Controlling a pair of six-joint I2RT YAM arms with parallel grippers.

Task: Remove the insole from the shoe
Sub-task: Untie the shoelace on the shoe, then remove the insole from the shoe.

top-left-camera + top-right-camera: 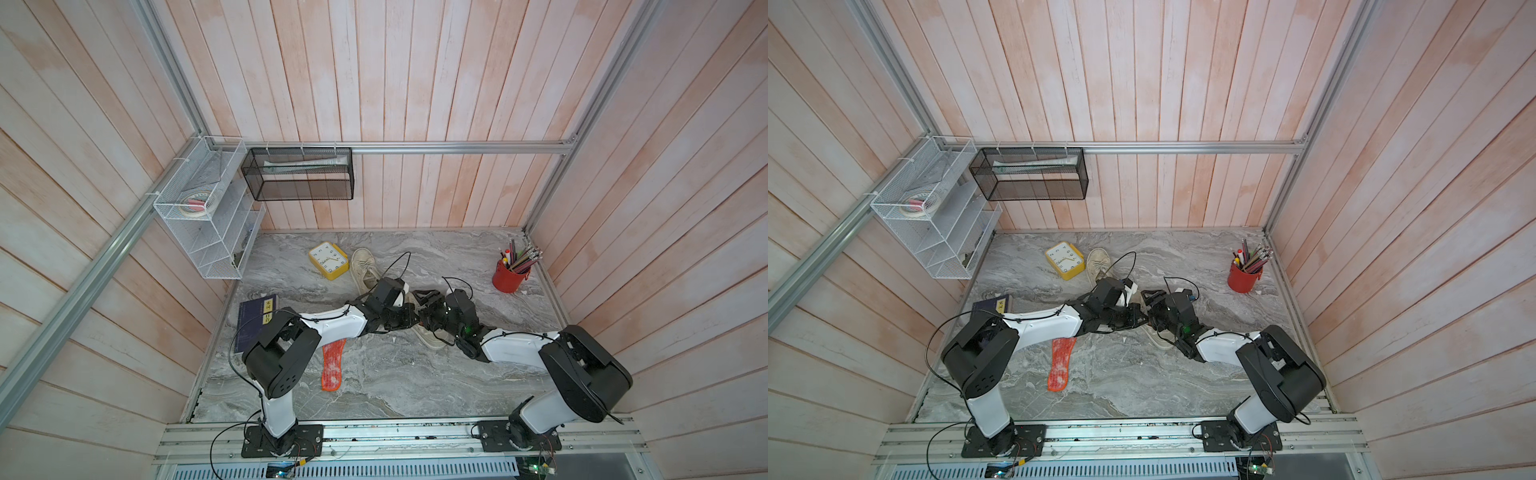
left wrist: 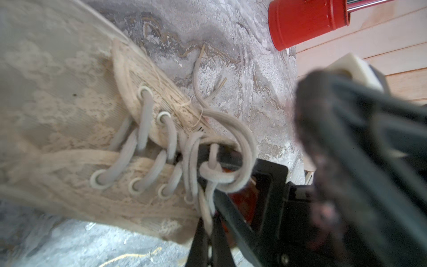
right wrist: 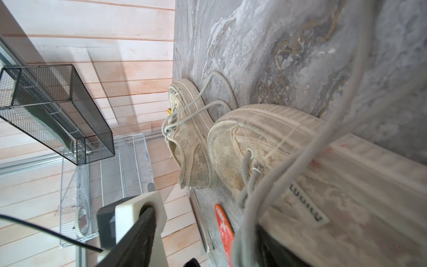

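A beige lace shoe (image 1: 430,338) (image 2: 69,115) lies mid-table under both grippers. My left gripper (image 2: 209,226) (image 1: 409,318) is shut on a strand of its shoelace (image 2: 221,178) beside the opening. My right gripper (image 3: 205,222) (image 1: 424,309) stands open. One of its fingers (image 2: 265,185) is inside the shoe's opening under the tongue (image 3: 346,196), the other is outside. A patch of red-orange insole (image 2: 242,198) shows deep in that opening. Another orange insole (image 1: 332,365) (image 3: 223,224) lies flat on the marble, beside the left arm.
A second beige shoe (image 1: 363,268) (image 3: 189,143) lies behind, next to a yellow clock (image 1: 328,259). A red pencil cup (image 1: 510,276) stands at back right and a blue book (image 1: 255,320) at left. A white wire rack (image 1: 208,216) and a black mesh basket (image 1: 299,174) hang on the walls.
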